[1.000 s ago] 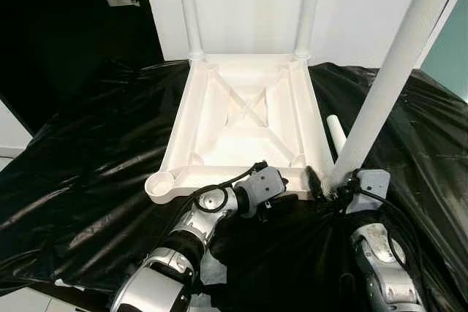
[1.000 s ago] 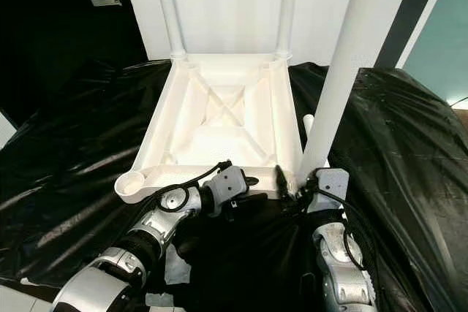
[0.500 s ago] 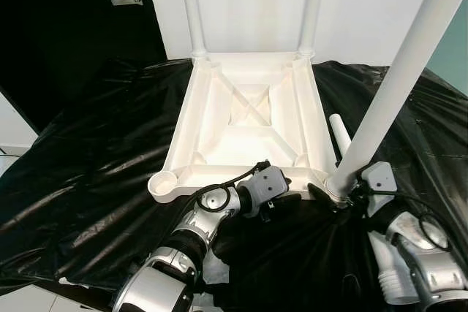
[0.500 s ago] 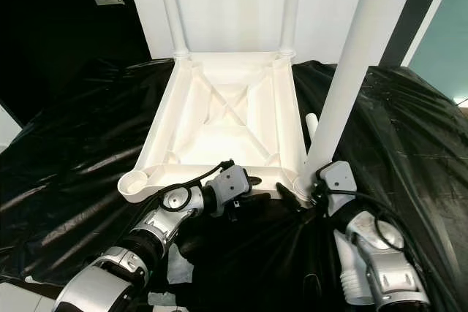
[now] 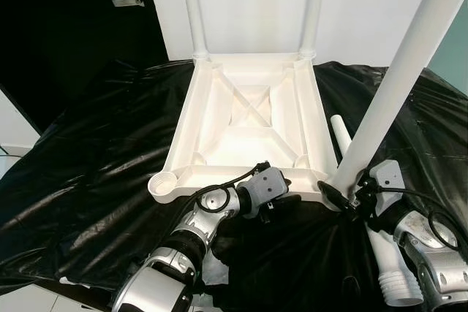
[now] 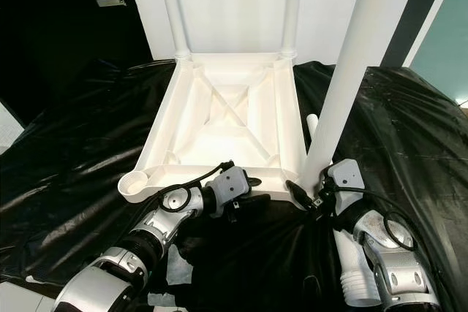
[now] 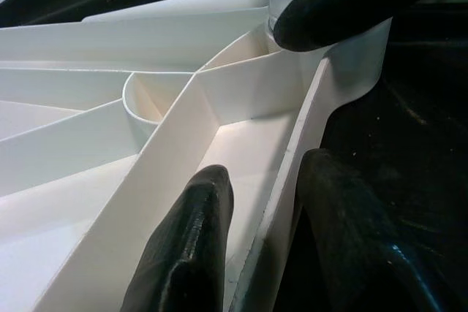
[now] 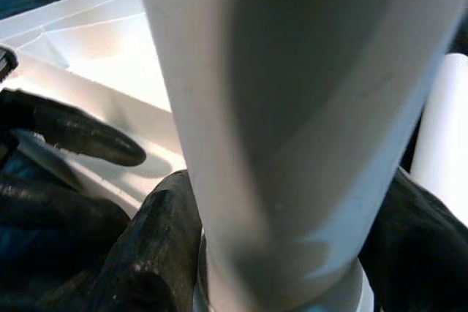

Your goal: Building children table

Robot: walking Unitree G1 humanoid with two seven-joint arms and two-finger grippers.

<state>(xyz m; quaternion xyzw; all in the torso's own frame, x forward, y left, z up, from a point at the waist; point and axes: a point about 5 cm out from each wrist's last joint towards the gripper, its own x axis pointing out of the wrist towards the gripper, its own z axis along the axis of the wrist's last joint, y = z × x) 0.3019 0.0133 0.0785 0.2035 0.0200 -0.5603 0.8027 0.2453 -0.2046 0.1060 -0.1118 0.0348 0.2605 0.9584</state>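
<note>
Upside-down white tabletop (image 5: 248, 126) lies in the middle of the frame on a black plastic sheet (image 5: 95, 158). Left gripper (image 7: 259, 246) pinches its near rim, one finger on each side. Right gripper (image 5: 342, 196), at lower right, is closed around the base of a white leg (image 5: 398, 82) standing in the near right corner socket. Another loose leg (image 5: 391, 272) lies beside it

White plastic tabletop (image 5: 248, 118) upside down, 3 legs upright in corners, spare leg (image 5: 338, 134) lying beside.
</note>
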